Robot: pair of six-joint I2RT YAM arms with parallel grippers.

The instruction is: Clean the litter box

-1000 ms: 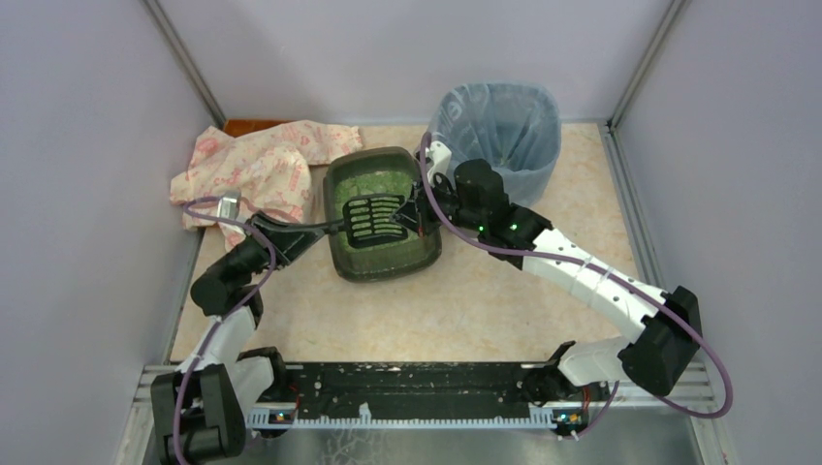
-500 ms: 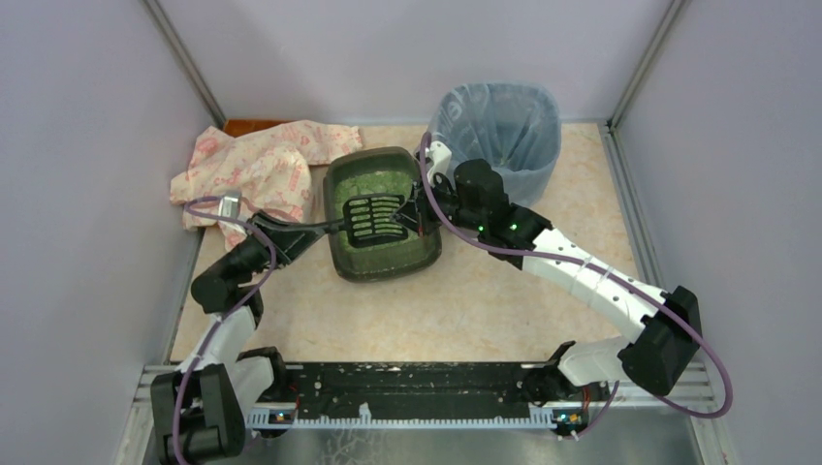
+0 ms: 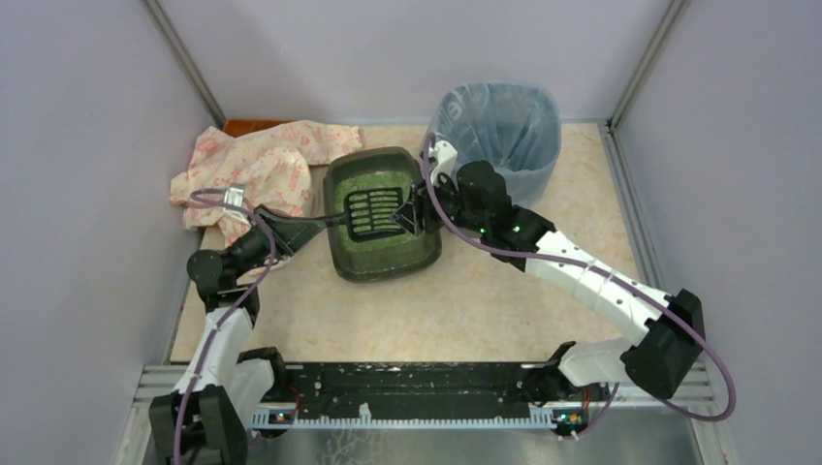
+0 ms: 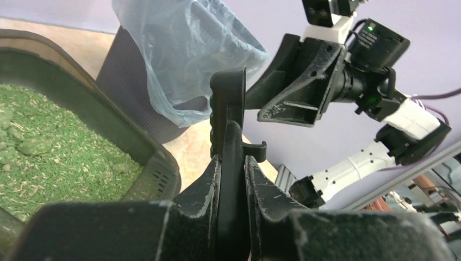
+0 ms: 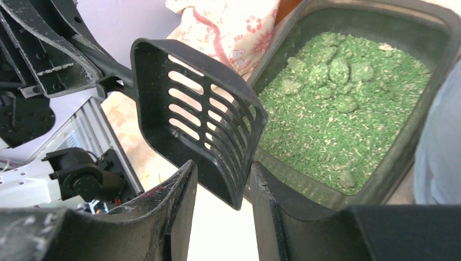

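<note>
The litter box (image 3: 383,267) is a dark grey-green tray holding green litter with several clumps (image 5: 337,70). Above it hangs a black slotted scoop (image 3: 374,212), empty. My left gripper (image 3: 291,231) is shut on the scoop's handle (image 4: 231,136), which is pinched between both fingers in the left wrist view. My right gripper (image 3: 408,213) stands open at the scoop's front end. In the right wrist view the scoop's tip (image 5: 239,185) sits between the spread fingers, with a gap on the left side.
A round bin (image 3: 499,121) lined with a blue-grey bag stands just behind and to the right of the tray, close to the right wrist. A crumpled pink-patterned cloth (image 3: 257,170) lies to the tray's left. Walls close in on three sides.
My right gripper has opened and let go of the scoop's front end. The left arm has moved only a little, and the scoop sits slightly farther back over the tray.
</note>
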